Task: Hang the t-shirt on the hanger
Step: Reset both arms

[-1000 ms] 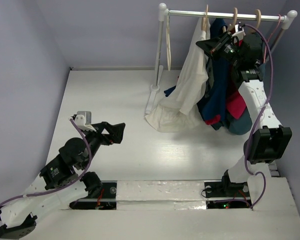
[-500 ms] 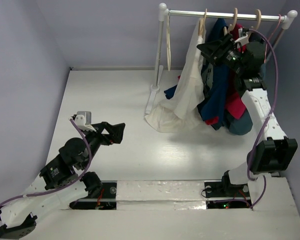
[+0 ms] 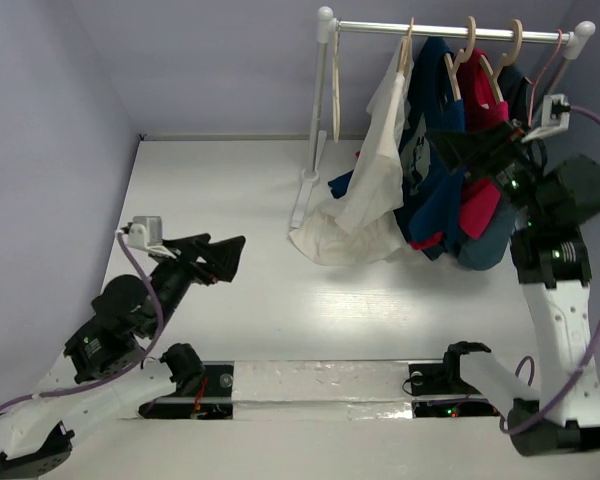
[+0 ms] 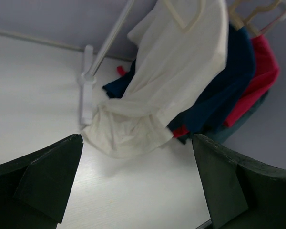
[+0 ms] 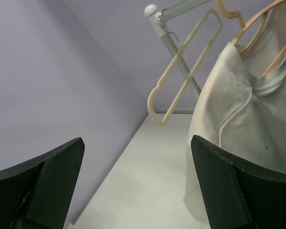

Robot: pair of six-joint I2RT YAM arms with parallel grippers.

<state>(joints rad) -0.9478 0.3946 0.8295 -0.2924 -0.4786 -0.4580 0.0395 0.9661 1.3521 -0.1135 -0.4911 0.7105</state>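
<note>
a white clothes rack [image 3: 380, 27] stands at the far edge of the white desk [image 3: 230, 190], toward its far right corner. its foot [image 3: 305, 200] rests on the desk, and its rod runs along the far edge. near the left end of the rod an empty cream hanger [image 3: 336, 95] hangs alone. further right hangs a navy blue shirt [image 3: 438, 210] with a white print, and a red shirt [image 3: 477, 80] is just beside it, touching it. a thin pink wire hanger [image 3: 553, 58] is at the right end of the rod. under these shirts a dark teal cloth [image 3: 485, 245] hangs low, close to the desk. lilac walls [image 3: 180, 60] close the desk at the back and at the left.
</note>
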